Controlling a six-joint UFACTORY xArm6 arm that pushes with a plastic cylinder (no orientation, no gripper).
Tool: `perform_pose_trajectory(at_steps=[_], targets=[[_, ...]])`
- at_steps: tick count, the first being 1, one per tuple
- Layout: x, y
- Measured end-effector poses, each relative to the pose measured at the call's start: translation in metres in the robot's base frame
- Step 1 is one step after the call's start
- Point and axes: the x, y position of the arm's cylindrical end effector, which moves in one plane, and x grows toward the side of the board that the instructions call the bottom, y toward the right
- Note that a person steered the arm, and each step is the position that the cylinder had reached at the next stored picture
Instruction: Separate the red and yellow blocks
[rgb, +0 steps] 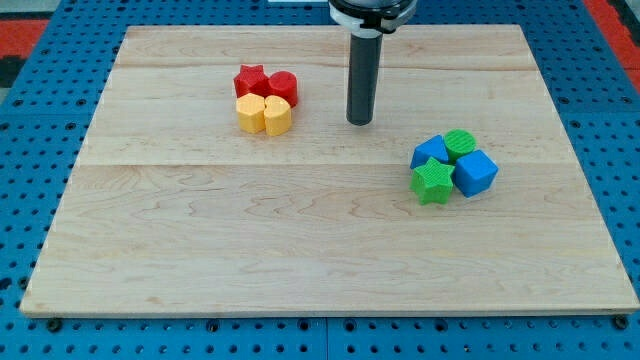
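Observation:
A red star block and a red cylinder block sit side by side toward the view's top left of the wooden board. Just below them, touching, lie a yellow heart-like block and a yellow hexagonal block. The four form one tight cluster. My tip rests on the board to the right of this cluster, a short gap away, touching no block.
At the view's right sits a second cluster: a blue block, a green cylinder, a green star and a blue cube. A blue pegboard surface surrounds the board.

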Motion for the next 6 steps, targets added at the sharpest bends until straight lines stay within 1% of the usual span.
perform_pose_trajectory(at_steps=[1, 3, 4, 5, 6], targets=[[0.0, -0.009], [-0.017, -0.019], [-0.017, -0.049], [-0.017, -0.114], [-0.018, -0.158]])
